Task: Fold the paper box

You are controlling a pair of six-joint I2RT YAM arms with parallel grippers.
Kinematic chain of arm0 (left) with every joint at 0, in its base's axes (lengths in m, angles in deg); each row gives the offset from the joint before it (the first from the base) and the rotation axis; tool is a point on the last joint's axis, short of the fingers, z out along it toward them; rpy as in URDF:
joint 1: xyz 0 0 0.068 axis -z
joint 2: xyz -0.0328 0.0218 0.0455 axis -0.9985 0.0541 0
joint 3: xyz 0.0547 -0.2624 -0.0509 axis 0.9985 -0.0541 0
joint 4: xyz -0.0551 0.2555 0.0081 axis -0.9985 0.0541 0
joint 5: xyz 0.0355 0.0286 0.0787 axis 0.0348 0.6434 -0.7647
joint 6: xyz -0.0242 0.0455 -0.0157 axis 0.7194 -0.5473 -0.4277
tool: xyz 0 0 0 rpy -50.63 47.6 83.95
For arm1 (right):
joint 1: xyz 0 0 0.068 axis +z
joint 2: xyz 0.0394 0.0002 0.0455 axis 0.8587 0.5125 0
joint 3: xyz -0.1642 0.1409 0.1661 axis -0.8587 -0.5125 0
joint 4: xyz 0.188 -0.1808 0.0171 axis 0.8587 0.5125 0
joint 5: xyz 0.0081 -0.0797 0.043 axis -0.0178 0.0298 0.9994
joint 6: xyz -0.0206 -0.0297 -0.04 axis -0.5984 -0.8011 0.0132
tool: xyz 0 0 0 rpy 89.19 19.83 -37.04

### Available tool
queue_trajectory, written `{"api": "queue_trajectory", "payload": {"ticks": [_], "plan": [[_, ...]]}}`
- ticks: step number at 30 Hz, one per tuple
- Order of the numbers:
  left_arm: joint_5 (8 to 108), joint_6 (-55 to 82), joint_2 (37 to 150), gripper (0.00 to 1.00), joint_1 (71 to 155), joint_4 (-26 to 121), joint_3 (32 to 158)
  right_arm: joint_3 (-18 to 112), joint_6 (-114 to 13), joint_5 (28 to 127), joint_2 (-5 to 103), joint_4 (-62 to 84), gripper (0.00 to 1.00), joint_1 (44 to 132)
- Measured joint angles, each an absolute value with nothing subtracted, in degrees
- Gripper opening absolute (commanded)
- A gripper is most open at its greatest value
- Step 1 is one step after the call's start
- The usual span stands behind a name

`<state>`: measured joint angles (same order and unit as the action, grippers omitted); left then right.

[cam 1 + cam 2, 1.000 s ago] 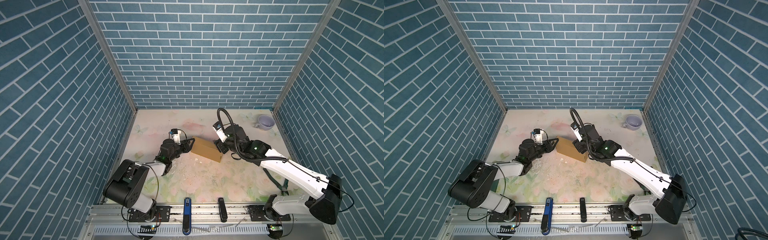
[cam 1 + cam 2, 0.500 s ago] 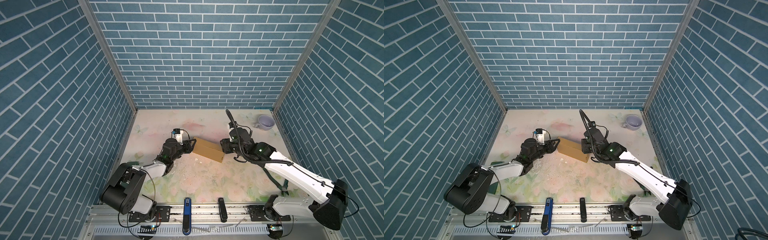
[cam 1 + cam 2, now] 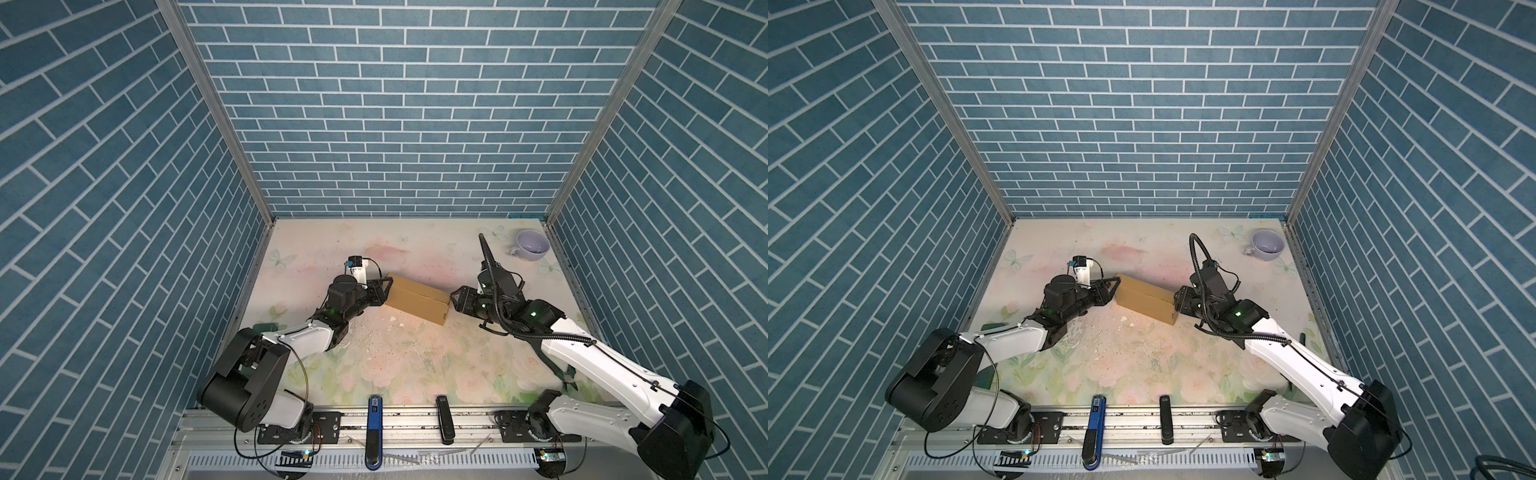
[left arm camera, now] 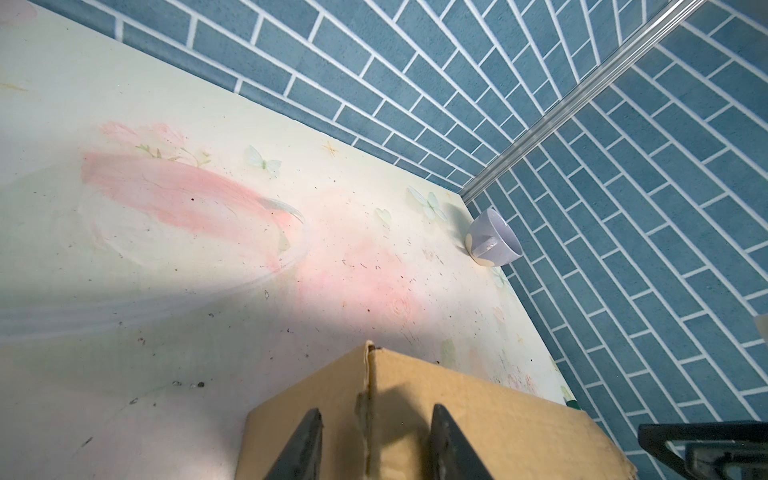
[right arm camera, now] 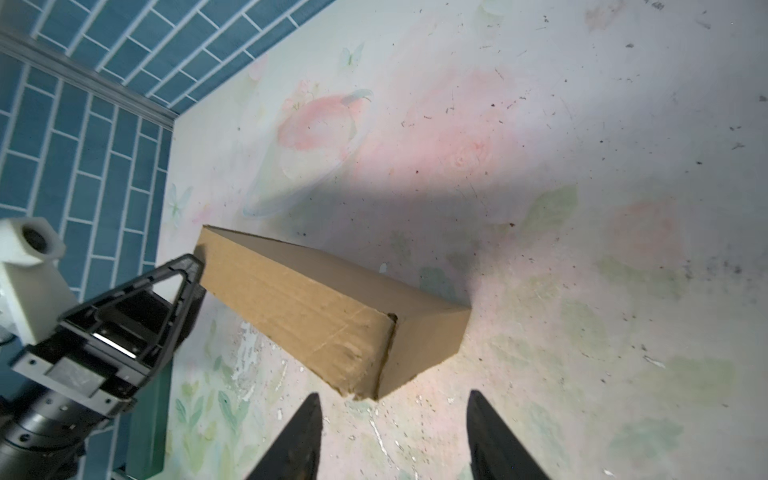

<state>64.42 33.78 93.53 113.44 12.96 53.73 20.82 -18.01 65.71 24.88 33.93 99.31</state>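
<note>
one closed box, two grippers at its ends

the paper box (image 3: 417, 299) is the only one in view: a single plain brown cardboard box, closed up, long and shallow. it lies slantwise near the middle of the table (image 3: 395, 361), between the two arms, in both top views.

two grippers, one at each end. the left gripper (image 3: 386, 287) is at the box's left end. in the left wrist view its two fingers (image 4: 301, 444) stand partly spread, one on each side of a corner edge of the cardboard, and both tips overlap the box's faces. the right wrist view shows one of those fingers touching the end of the box; the second is hidden behind it. whether the pair clamps the cardboard or only rests against it cannot be told.

the right gripper (image 3: 454, 297) is just beside the box's right end. its two fingers (image 5: 303, 440) are spread wide with only bare table between them, released, and the box's near corner lies just ahead of the tips without touching.

one lilac mug (image 3: 532, 245) stands at the far right corner of the table, well apart from the box. on the front rail there are two upright pieces, one blue (image 3: 374, 432) and one black (image 3: 442, 424). small pale scraps lie scattered on the table near the box, too small to count. three blue brick-patterned walls close in the table.
</note>
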Motion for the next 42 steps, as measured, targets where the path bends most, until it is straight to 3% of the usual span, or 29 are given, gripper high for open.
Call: {"api": "queue_trajectory", "payload": {"ticks": [11,33,42], "plan": [[63.7,33.4,93.7,0.43,113.7,14.3,54.6,20.3,-15.6,73.1,28.2,27.1,0.50,96.3],[62.5,32.9,94.8,0.42,114.5,15.1,56.1,14.2,-12.8,78.7,30.0,20.3,0.38,94.1],[62.0,32.7,95.5,0.42,114.9,15.1,56.6,12.6,-11.5,79.8,30.0,16.9,0.27,93.3]]}}
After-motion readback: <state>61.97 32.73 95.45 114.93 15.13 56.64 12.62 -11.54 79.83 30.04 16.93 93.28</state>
